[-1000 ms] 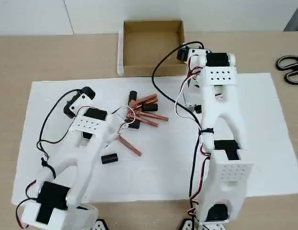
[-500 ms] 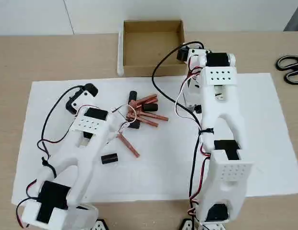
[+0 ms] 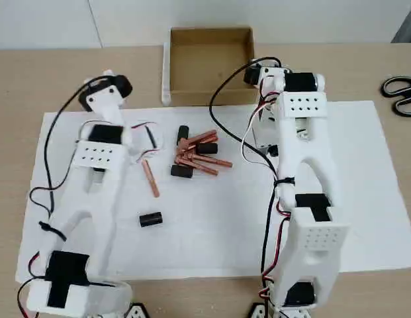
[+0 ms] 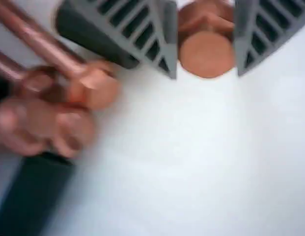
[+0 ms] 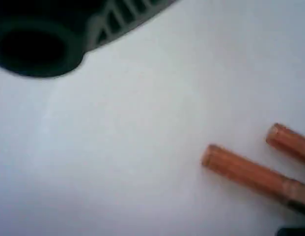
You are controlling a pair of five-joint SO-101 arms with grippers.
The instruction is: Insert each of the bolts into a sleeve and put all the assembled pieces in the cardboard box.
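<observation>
One bolt [image 4: 206, 51] is clamped between the left arm's jaws, its round head seen end-on between the two ribbed faces. From above, its shank is seen lying low over the white paper [image 3: 212, 225]. Just beside those jaws, toward the right arm, a heap of bolts [image 3: 197, 152] is piled with three black sleeves [image 3: 182, 171] (each at the heap's edge). A fourth sleeve [image 3: 151, 219] lies apart from the jaws, back toward the left arm's base. Beyond both pairs of jaws the cardboard box [image 3: 208, 66] is set on the tabletop [image 3: 33, 79]. Against one ribbed face of the right arm's jaws a sleeve [image 5: 32, 49] is seen, its open end toward the camera. Whether those jaws are apart or together cannot be told. Two bolt ends [image 5: 245, 172] lie near them on the paper.
</observation>
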